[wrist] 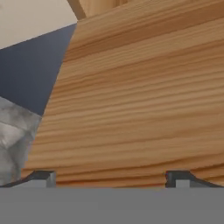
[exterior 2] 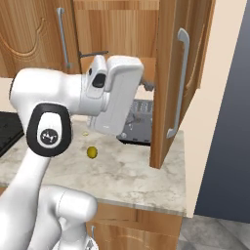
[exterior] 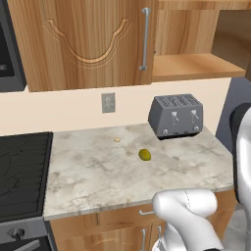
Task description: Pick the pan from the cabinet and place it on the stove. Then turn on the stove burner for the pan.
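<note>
Marble bench (exterior: 98,166) below the cabinet (exterior 2: 168,73), right door swung open. Jaws (wrist: 111,177) apart, empty, facing plain wood close ahead. Pan (exterior 2: 93,54): probably the thin dark handle beyond the jaws, on the shelf. Risk: fingertips striking the door panel when reaching in.

The cabinet (exterior: 88,44) is warm-brown grained wood with silver bar handles (exterior: 144,39), the counter (exterior: 132,171) pale grey-beige marbled, the toaster (exterior: 176,116) grey, the stove (exterior: 22,171) black, and a small fruit (exterior: 144,155) olive-yellow.
</note>
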Controlling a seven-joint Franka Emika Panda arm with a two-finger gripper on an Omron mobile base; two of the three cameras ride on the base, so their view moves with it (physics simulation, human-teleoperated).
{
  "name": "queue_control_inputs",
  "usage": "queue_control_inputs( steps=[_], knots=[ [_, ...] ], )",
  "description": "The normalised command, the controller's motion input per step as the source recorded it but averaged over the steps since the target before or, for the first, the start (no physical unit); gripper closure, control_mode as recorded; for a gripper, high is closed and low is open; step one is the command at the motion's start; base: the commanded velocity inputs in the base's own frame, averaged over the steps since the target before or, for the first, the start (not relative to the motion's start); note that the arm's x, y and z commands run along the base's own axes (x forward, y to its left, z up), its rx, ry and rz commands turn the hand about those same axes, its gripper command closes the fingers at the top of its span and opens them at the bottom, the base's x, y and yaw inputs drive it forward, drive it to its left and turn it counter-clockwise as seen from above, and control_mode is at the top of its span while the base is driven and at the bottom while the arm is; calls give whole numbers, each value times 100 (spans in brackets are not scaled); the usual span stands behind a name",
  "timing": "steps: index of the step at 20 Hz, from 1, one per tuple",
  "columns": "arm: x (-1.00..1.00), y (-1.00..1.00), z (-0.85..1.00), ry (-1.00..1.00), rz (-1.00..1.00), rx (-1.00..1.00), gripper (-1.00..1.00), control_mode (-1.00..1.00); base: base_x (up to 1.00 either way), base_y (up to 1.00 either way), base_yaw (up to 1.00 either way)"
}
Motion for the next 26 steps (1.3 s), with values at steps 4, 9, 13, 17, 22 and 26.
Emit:
queue_control_inputs(
  steps=[4, 9, 13, 17, 22, 26],
  knots=[
    [-11, 98, -14, -31, 9, 5, -100, -100, 0, 0, 0],
    [-1, 100, -12, -32, 16, 10, -100, -100, 0, 0, 0],
    [16, 100, -3, -29, 21, 16, -100, -100, 0, 0, 0],
    [34, 81, 0, -30, 27, 23, -100, -100, 0, 0, 0],
    [49, 64, 0, -30, 29, 26, -100, -100, 0, 0, 0],
    [64, 58, 0, -22, 28, 27, -100, -100, 0, 0, 0]
  ],
)
